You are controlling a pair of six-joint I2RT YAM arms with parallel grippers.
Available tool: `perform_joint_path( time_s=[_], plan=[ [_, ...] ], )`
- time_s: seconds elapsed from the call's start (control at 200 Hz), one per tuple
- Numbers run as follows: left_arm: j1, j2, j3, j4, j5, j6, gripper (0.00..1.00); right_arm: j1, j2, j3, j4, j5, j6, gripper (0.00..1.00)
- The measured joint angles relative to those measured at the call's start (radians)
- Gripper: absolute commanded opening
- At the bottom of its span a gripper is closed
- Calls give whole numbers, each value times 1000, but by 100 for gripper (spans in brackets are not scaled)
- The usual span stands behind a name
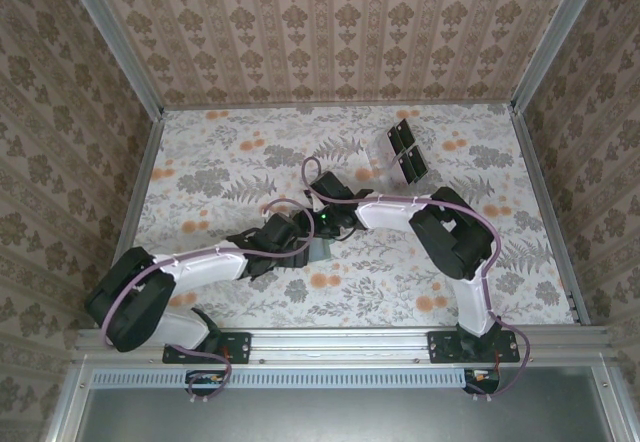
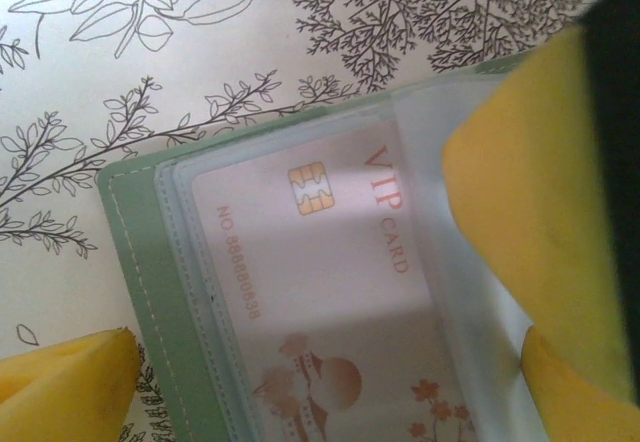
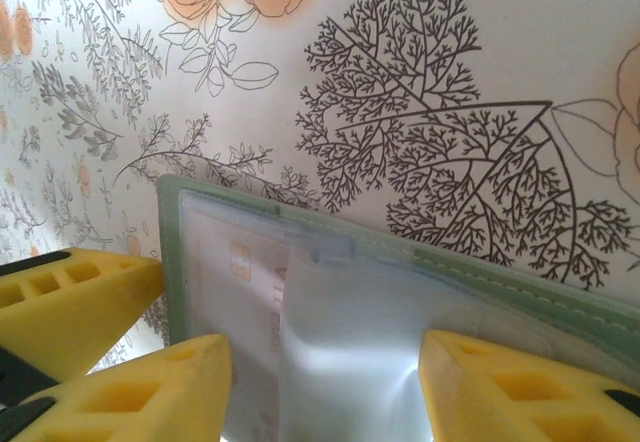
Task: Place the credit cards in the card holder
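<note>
The dull-green card holder [image 2: 135, 282] lies open on the flowered table, its clear sleeves uppermost. One pinkish credit card [image 2: 320, 262] marked VIP sits inside a sleeve. My left gripper [image 2: 320, 392] is open and straddles the holder, one yellow fingertip [image 2: 60, 382] beside its green edge. My right gripper [image 3: 325, 362] is open above the holder [image 3: 175, 262]. A raised clear sleeve [image 3: 360, 342] lies between its yellow fingers [image 3: 520, 392], and the card [image 3: 245, 282] shows under the plastic. From above, both grippers [image 1: 308, 242] [image 1: 332, 226] meet over the holder [image 1: 321, 252] at mid-table.
A clear rack with dark square panels [image 1: 400, 152] stands at the back right of the table. Patterned walls [image 1: 330, 22] close in the table on three sides. A metal rail [image 1: 340, 342] carries both arm bases along the near edge.
</note>
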Motion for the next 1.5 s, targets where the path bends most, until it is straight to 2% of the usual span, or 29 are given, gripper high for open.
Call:
perform_joint_path(
  time_s=[0.41,1.5],
  plan=[
    [0,3,-2,1,-10,-3,100,-33,-114,-111,-1,11,17,57],
    [0,4,-6,1,-13,-11,100,10,-116,-177,106,11,114,56]
  ],
)
